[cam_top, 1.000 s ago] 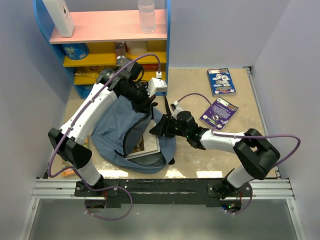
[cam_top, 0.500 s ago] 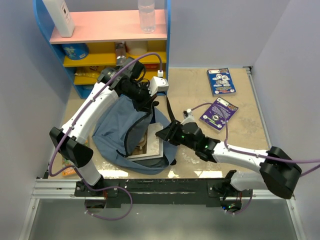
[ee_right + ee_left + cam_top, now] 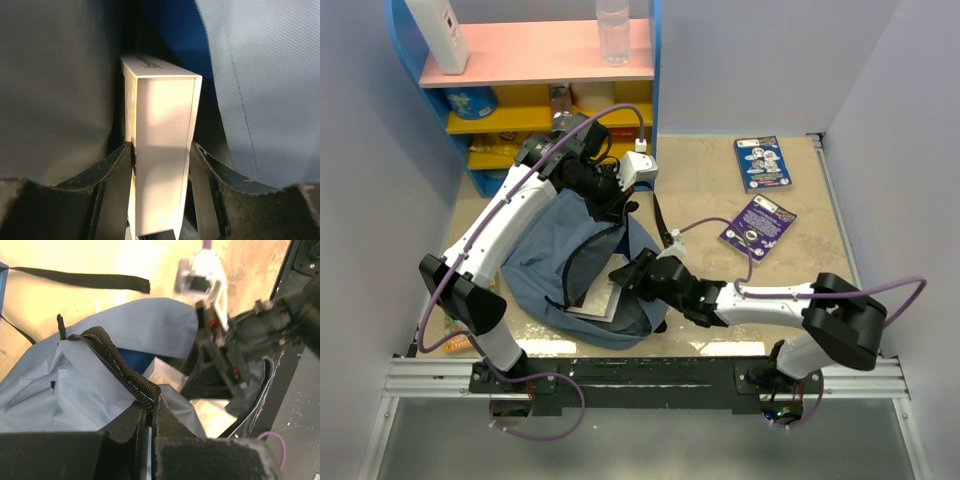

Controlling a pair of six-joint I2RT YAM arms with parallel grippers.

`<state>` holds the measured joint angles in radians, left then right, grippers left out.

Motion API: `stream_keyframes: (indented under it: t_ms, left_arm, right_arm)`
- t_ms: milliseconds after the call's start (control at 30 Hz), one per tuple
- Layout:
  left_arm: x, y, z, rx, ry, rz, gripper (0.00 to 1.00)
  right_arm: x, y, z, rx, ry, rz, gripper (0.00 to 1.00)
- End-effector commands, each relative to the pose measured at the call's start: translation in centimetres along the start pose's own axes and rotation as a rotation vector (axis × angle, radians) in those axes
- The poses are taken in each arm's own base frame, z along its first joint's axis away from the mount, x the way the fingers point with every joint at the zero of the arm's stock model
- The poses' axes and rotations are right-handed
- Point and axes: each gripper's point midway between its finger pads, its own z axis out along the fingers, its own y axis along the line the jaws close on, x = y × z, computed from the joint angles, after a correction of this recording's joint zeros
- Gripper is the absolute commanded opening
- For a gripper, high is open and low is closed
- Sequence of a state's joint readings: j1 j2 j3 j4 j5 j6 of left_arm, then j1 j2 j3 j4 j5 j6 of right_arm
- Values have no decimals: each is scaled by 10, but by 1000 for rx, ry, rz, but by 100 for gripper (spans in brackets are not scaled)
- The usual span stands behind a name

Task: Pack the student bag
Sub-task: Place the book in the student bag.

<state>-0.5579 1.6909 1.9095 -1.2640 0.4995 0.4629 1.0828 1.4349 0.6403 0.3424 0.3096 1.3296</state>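
Here, left pincer [image 3: 149, 415] tight on student bag [image 3: 545, 255] rim, right pincer [image 3: 162, 150] snug on book [image 3: 165, 120] inside, purple booklet [image 3: 757, 226] beyond.

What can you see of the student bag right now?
The student bag is a soft slate-blue fabric backpack with black straps and zipper, lying slumped on the table before the shelf. Its zip stands open; the left gripper pinches the zipper rim, holding it up. The right gripper holds a book in the opening.
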Motion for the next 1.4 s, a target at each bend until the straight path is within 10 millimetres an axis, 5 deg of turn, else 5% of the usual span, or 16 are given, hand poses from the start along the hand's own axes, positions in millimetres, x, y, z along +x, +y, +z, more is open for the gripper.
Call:
stream_keyframes:
  t_ms: [0, 133, 267, 367, 533, 767, 867, 1033, 1100, 1233, 1367]
  left_arm:
    - [-34, 2, -17, -42, -121, 71, 0]
    - [-34, 1, -18, -39, -121, 75, 0]
    - [-32, 0, -17, -31, -115, 70, 0]
    - [-32, -1, -17, -32, -117, 73, 0]
    - [-29, -1, -17, -29, -110, 76, 0]
    - [-26, -1, -15, -28, -102, 83, 0]
    - [-29, -1, -15, -28, -112, 83, 0]
    - [-28, -1, -10, -13, -104, 71, 0]
    - [-26, 0, -10, -17, -102, 74, 0]
    - [-22, -1, -10, -21, -97, 77, 0]
    - [-20, -3, -11, -20, -95, 76, 0]
  right_arm:
    - [38, 3, 5, 41, 192, -141, 32]
    - [51, -13, -1, 101, 294, -270, 50]
    - [27, -15, -14, 168, 252, -358, 56]
    - [14, -3, -21, 148, 206, -330, 45]
    - [19, -31, -18, 257, 217, -314, 13]
    - [14, -64, -9, 361, 161, -327, 0]
    - [34, -72, 4, 370, 228, -350, 0]
    - [80, -7, 12, 49, 387, -348, 0]
    - [73, 14, 1, -23, 382, -362, 1]
    - [1, 3, -4, 113, 169, -330, 18]
    - [-55, 3, -8, 154, 10, -263, 10]
